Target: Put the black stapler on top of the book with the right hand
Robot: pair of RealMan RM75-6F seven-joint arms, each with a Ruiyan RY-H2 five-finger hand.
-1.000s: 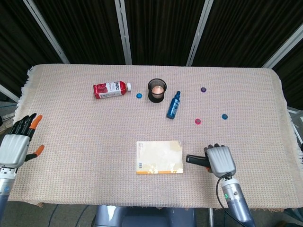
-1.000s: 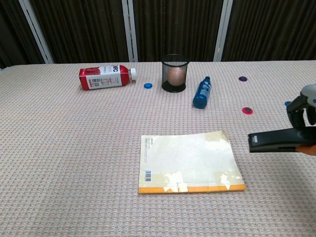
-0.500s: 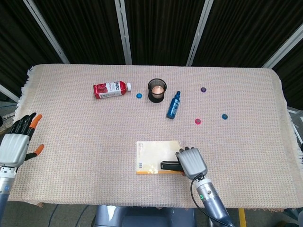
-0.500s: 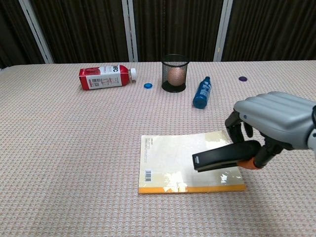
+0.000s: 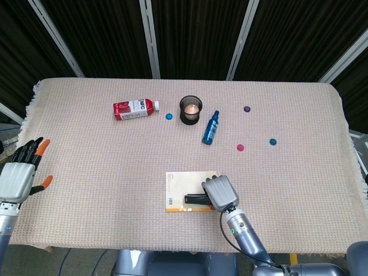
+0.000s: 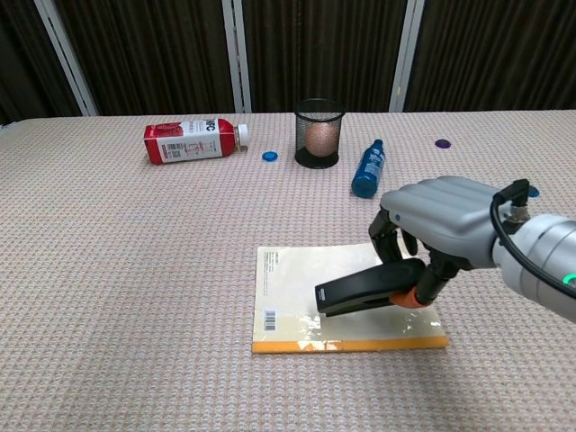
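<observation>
The black stapler (image 6: 364, 291) (image 5: 195, 199) hangs level just above the book, gripped at its right end by my right hand (image 6: 438, 223) (image 5: 219, 192). The pale yellow book (image 6: 297, 286) (image 5: 178, 188) with an orange front edge lies flat near the table's front middle, and the stapler is over its right half. Whether the stapler touches the cover I cannot tell. My left hand (image 5: 22, 172) hovers off the table's left edge with fingers spread and nothing in it.
A red bottle (image 5: 134, 108) lies at the back left. Behind the book stand a black mesh cup (image 5: 191, 109) holding a ball and a lying blue bottle (image 5: 210, 127). Small coloured discs (image 5: 240, 147) dot the back right of the cloth-covered table (image 5: 86, 172).
My right hand carried the stapler leftward from beside the book's right edge to over the book's right half. The left hand stayed where it was.
</observation>
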